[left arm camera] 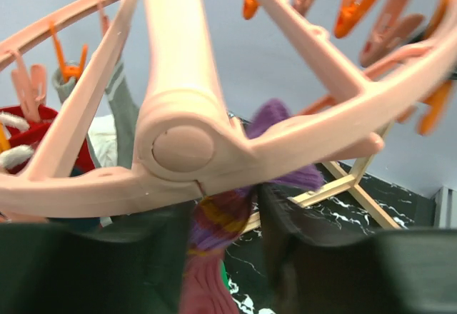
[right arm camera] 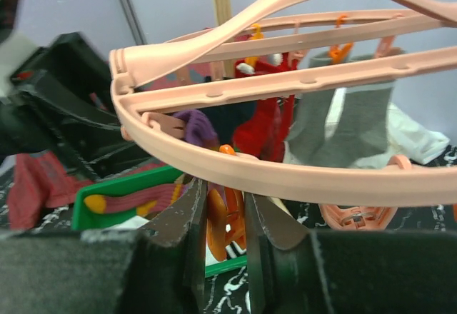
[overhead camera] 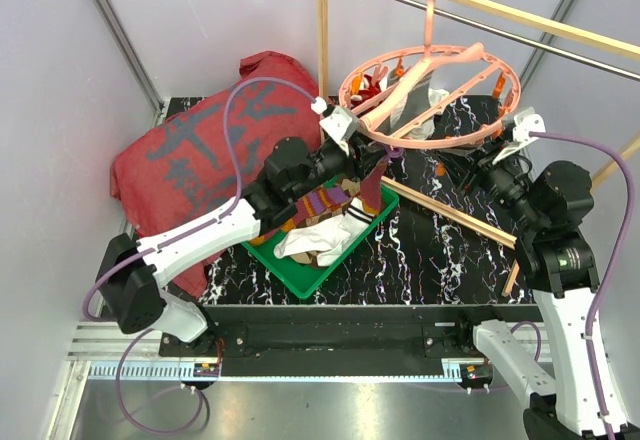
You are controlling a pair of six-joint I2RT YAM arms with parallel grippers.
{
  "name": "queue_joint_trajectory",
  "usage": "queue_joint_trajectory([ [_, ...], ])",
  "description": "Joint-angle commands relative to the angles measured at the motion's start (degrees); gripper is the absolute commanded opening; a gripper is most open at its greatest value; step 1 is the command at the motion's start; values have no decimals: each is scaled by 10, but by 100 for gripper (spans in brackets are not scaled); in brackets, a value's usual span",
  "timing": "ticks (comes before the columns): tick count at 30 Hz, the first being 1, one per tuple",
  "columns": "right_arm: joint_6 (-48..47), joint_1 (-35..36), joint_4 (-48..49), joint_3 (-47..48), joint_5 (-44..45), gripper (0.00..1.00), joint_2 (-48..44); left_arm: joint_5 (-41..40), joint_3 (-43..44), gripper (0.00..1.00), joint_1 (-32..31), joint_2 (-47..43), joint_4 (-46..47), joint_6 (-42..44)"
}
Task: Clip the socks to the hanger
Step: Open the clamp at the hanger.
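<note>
Sock (left arm camera: 214, 246), knitted purple-orange stripes, under smooth spoked salmon plastic hanger (left arm camera: 175, 146)

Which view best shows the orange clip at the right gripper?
Right wrist: the orange clip sits close-up inside the right gripper, below the hanger. Top external: too small to tell. Left wrist: not identifiable.

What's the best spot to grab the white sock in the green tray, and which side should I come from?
Pinch the white sock at its raised, crumpled fold, coming straight down from above. It lies bunched up and uppermost in the green tray, whose walls would probably block a sideways approach, and no flat edge shows to slide fingers under.
</note>
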Motion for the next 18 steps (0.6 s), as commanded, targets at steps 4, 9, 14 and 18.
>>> queue_joint_trajectory([
  [4,71,2,11,-8,-27,15,-16,89,68,66,31,24,-31,-8],
  [9,104,2,35,-26,-33,15,-11,91,4,86,32,-48,-56,-3],
  [14,121,2,59,-38,-37,14,-4,92,-72,95,31,-148,-122,22],
  [18,124,2,65,-44,-38,14,-1,58,-122,94,31,-205,-201,37],
])
